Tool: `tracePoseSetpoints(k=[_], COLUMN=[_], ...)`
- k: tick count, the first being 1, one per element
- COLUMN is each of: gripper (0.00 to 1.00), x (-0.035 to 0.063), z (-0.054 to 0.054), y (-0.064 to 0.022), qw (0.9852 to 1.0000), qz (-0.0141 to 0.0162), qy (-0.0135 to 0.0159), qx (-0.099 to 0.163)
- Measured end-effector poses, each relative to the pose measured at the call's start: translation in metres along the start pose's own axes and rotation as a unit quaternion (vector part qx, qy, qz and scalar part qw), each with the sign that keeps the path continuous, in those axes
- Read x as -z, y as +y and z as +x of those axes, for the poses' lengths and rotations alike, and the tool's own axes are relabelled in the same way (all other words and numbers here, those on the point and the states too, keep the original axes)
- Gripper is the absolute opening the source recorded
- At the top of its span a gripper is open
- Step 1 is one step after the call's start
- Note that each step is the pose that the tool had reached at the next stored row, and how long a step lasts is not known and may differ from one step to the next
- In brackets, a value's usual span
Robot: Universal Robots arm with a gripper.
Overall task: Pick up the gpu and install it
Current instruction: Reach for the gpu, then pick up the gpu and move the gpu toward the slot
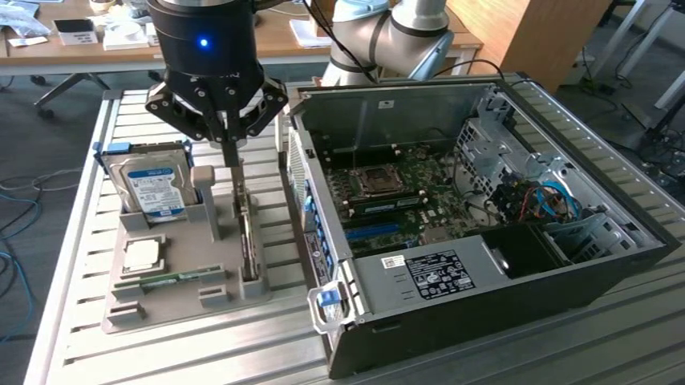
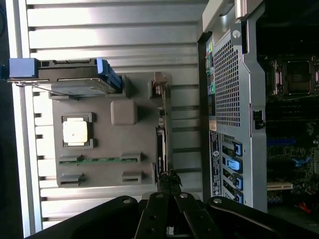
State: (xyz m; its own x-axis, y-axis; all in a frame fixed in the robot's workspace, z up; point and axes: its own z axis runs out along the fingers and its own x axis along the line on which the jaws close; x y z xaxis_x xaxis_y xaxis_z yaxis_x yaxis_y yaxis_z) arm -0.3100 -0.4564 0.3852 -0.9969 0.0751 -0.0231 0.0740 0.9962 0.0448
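The end effector (image 1: 230, 154) is closed above the bare upper edge of the thin, light, stiff but fragile green rectangular gpu circuit card (image 1: 249, 241), which stands edgewise in the grey plastic tray (image 1: 204, 250).

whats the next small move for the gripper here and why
Probably opening the fingers, to get ready for the gpu. The gripper sits over the card, which stands on edge in its slot of the grey tray, beside the open computer case; whether it touches yet is unclear.

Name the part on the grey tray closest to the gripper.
The graphics card, standing on edge nearest the computer case; hard drive, processor and memory stick sit farther off.
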Motion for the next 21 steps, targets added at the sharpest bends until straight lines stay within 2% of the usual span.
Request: tracePoseSetpoints(k=[17, 18, 19, 20, 21], gripper=[0.11, 0.12, 0.17, 0.17, 0.24], x=[-0.0001, -0.0001, -0.0001, -0.0001, -0.0001], z=[-0.0001, -0.0001, -0.0001, -0.0001, -0.0001], y=[-0.0016, -0.0016, -0.0016, -0.0016, -0.0016], qw=[1.0000, 1.0000, 1.0000, 1.0000, 1.0000], qz=[0.0000, 0.0000, 0.0000, 0.0000, 0.0000], qy=[-0.0001, -0.0001, -0.0001, -0.0001, -0.0001], qx=[0.000, 0.000, 0.000, 0.000, 0.000])
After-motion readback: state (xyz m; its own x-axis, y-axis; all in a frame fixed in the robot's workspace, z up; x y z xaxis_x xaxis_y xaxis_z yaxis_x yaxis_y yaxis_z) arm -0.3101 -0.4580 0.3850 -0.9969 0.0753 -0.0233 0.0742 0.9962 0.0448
